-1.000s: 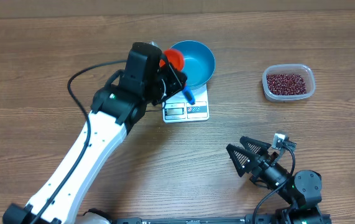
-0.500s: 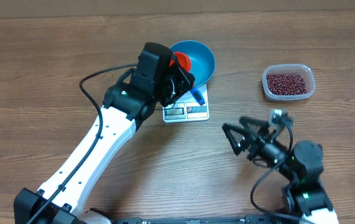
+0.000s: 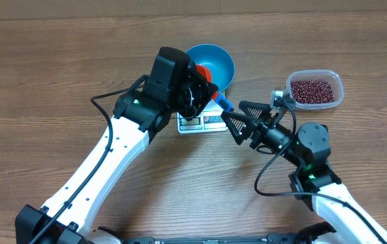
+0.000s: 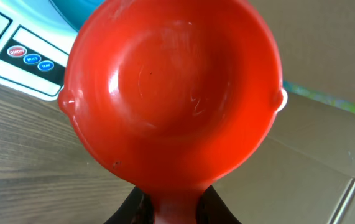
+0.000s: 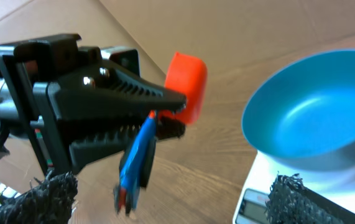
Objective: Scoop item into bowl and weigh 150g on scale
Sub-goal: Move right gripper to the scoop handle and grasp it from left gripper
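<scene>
Jaws of the left gripper (image 3: 207, 89) are clamped on the red neck of a red scoop (image 4: 171, 93). Jaws of the right gripper (image 3: 232, 110) are wide apart, holding nothing.

Dark red-brown beans (image 3: 312, 89) are heaped in a clear tub (image 3: 314, 107) at the far right of the table (image 3: 44, 81), well apart from the left gripper. The bright blue bowl (image 3: 217, 61) sits on the far part of the white scale (image 3: 203, 120), far centre, and its inside shows plain blue. The scale's display (image 3: 192, 122) and buttons run along its near edge, uncovered by the bowl.

The scoop's cup is raised at the bowl's left rim. Overhead it overlaps the rim; the right wrist view shows it left of the bowl and apart from it. In the left wrist view the cup fills the frame, bare red inside facing the camera, with a scale corner and buttons at upper left behind it. The handle runs from the cup toward the near right, its end over the scale's right edge.

The right gripper is just right of the scale, fingers pointing left at the left gripper. The handle end is near its fingertips. Overhead I cannot tell if they touch; the right wrist view shows a gap. The left arm reaches in from the near left, the right arm from the near right.
</scene>
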`<state>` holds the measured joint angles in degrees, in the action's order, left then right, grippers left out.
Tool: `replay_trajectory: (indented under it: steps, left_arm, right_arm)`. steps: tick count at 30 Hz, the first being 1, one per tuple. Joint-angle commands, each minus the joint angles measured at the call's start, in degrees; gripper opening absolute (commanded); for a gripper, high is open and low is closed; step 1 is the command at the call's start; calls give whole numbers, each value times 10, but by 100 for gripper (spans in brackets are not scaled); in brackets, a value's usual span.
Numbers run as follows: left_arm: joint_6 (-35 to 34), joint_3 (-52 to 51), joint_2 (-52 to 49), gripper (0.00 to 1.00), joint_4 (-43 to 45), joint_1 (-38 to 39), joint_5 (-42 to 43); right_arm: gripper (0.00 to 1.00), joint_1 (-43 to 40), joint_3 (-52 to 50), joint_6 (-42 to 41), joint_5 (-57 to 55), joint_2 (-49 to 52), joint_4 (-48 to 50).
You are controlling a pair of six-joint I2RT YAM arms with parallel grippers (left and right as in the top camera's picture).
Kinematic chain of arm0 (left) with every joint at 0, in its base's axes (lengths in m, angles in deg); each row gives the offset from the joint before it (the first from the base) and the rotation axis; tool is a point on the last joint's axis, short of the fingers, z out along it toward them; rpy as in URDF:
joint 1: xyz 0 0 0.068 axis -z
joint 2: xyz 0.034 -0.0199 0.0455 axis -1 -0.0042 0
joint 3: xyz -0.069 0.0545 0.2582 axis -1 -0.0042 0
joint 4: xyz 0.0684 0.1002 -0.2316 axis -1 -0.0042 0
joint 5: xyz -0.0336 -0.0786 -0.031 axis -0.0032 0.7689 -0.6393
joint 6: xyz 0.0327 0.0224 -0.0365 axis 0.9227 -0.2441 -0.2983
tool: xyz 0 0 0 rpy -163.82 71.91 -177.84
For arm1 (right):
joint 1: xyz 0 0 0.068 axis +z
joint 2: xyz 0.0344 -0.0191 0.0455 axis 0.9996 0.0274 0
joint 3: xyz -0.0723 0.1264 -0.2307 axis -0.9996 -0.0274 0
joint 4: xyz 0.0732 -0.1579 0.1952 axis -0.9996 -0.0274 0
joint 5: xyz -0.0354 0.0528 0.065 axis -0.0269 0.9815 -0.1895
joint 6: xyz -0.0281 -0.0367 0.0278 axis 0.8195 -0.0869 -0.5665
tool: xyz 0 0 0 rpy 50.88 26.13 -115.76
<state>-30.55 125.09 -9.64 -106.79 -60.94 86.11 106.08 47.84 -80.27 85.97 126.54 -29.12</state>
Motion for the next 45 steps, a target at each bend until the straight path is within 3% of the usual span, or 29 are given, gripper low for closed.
replay_trajectory:
  steps: [1,6,12,26,36,43,45]
  left_arm:
    - [-21,2,3,4,2,9,15]
    - [-20,2,3,4,-1,9,15]
    - [-21,2,3,4,-1,9,15]
    - [-20,2,3,4,-2,9,14]
    - [-14,2,3,4,-2,9,9]
    - [-10,2,3,4,-14,9,3]
    - [-9,2,3,4,-16,9,2]
  right_arm:
    - [100,17,33,-4,-5,32,20]
    - [88,23,50,4,-7,46,20]
    - [62,23,63,5,-26,50,20]
    - [48,36,100,5,-21,97,19]
    - [27,36,100,5,-22,105,19]
    - [4,36,100,4,-22,105,19]
    - [4,36,100,4,-20,105,19]
